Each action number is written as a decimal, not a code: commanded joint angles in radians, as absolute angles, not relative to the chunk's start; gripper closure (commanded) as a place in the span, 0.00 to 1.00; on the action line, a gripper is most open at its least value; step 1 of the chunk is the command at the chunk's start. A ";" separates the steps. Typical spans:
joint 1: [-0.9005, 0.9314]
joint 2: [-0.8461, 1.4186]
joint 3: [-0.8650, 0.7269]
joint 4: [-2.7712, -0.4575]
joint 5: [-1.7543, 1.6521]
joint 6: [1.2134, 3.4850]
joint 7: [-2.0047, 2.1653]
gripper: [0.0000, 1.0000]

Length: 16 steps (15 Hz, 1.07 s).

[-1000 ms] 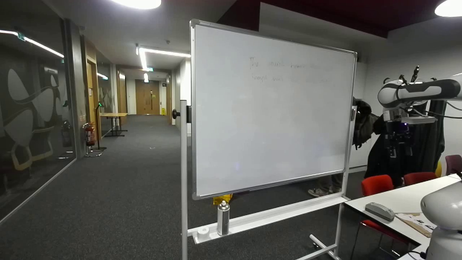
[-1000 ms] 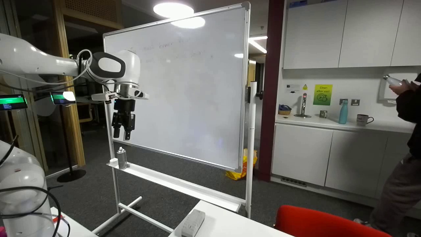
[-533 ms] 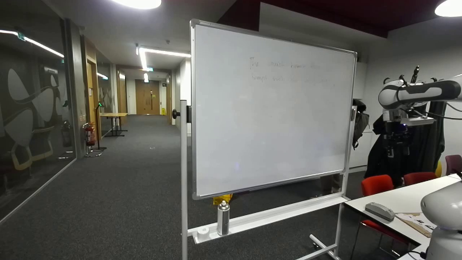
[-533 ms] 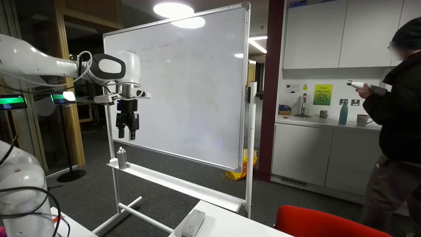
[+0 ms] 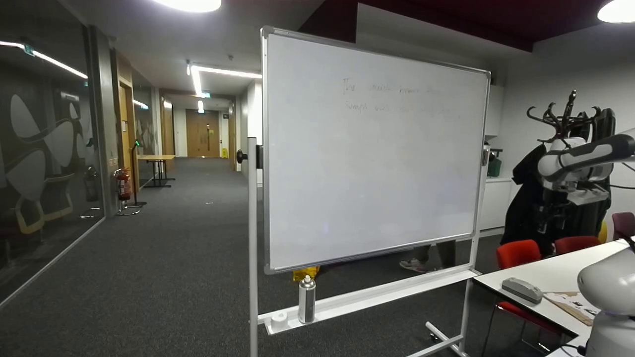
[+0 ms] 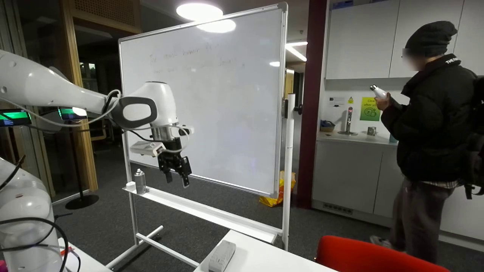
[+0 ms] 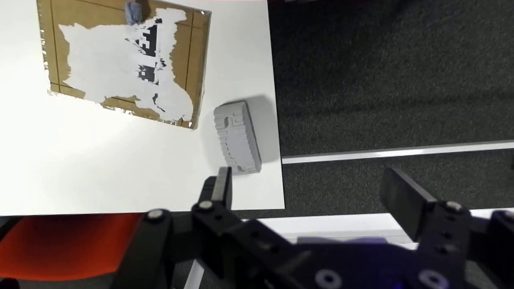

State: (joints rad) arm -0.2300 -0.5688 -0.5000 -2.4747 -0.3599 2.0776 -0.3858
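Pincer (image 6: pixel 177 183) lower than a second earlier, jaws wide apart; gray block (image 7: pixel 237 138) still on white tabletop (image 7: pixel 132 172)

Grey block (image 7: pixel 237 138), lying flat near a corner of your white table (image 7: pixel 120 168).
In your wrist view you see that it is oblong, ridged along one long side, with shallow hollows in the top; it slants slightly to the nearby table edge and throws a soft shadow toward it.

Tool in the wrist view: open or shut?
Open: the tool holds nothing; its fingers stand wide apart, with table corner and carpet showing between.
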 commanded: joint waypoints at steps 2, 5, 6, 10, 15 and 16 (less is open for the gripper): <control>-0.233 -0.391 -0.632 -2.453 -0.271 2.235 -0.588 0.00; -0.272 -0.410 -0.603 -2.480 -0.269 2.210 -0.579 0.00; -0.273 -0.404 -0.599 -2.480 -0.269 2.210 -0.577 0.00; -0.274 -0.411 -0.588 -2.480 -0.269 2.210 -0.576 0.00; -0.270 -0.285 -0.589 -2.478 -0.283 2.446 -0.540 0.00; -0.269 -0.244 -0.592 -2.472 -0.279 2.497 -0.538 0.00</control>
